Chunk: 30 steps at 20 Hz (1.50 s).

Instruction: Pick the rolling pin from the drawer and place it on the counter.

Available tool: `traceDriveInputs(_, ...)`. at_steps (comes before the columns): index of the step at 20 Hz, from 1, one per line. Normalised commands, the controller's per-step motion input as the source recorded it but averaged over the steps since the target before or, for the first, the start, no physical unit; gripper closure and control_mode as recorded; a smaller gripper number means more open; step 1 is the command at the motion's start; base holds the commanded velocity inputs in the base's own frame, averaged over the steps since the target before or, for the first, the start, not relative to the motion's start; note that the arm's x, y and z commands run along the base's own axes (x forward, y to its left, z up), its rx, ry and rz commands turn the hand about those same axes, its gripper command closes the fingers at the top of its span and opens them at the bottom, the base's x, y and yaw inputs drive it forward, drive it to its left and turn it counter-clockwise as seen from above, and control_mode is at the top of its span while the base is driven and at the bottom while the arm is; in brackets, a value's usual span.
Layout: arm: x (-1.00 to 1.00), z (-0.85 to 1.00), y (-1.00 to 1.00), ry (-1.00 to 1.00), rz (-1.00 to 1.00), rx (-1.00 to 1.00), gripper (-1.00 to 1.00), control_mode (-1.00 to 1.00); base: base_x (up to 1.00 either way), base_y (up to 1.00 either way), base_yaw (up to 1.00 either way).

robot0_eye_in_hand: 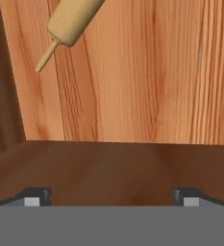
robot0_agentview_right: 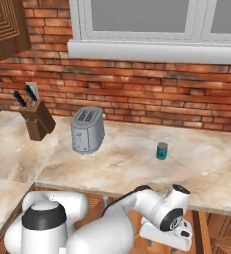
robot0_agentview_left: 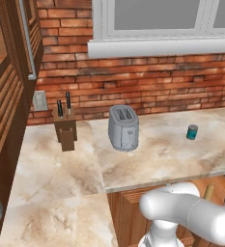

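One rolling pin [robot0_eye_in_hand: 75, 19] lay on the drawer [robot0_eye_in_hand: 147, 86] floor, toward the hand view's upper left, well apart from the gripper [robot0_eye_in_hand: 111, 196]. Its long axis ran diagonally. The fingertips stood spread wide, holding nothing.

The counter [robot0_agentview_left: 61, 164] is beige and tan marbled stone with a pale edge. The wall [robot0_agentview_left: 147, 82] behind it is red-orange brick with light mortar lines, under a white window frame [robot0_agentview_left: 157, 46]. The toaster [robot0_agentview_left: 123, 128] is silver-grey with dark slots. The knife block [robot0_agentview_left: 65, 130] is dark brown wood, its knife handles black. The can [robot0_agentview_left: 192, 131] is teal with a darker top. The cabinet [robot0_agentview_left: 7, 96] is reddish-brown, slatted. The outlet plate [robot0_agentview_left: 40, 101] is pale grey. The pin [robot0_eye_in_hand: 72, 21] is light tan, with a thinner tan handle. The drawer [robot0_eye_in_hand: 132, 81] floor is orange-brown with streaked grain, and its wall is darker brown. The arm [robot0_agentview_right: 137, 213] is white with dark joints.
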Motion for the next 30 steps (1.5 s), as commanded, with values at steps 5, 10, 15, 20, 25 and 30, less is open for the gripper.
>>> traceDriveInputs(5,-0.43,-0.7,0.02,0.0,0.19,-0.01,-1.0,-1.0,0.0,0.0,0.0)
traceDriveInputs(10,-1.0,-0.58,-0.26,0.0,0.23,0.01,-1.0,-1.0,0.0,0.0,0.0)
traceDriveInputs(15,-1.0,-0.05,-0.46,0.0,0.16,0.12,-1.0,-1.0,0.0,0.0,0.0)
traceDriveInputs(20,0.0,0.9,-0.09,0.0,0.03,0.19,-1.0,-1.0,0.0,0.0,0.0)
traceDriveInputs(25,0.54,0.96,0.04,0.01,0.01,0.11,-1.0,-1.0,0.0,0.0,0.0)
traceDriveInputs(30,0.18,0.18,0.03,0.03,-0.01,0.01,-1.0,-1.0,0.0,0.0,0.0)
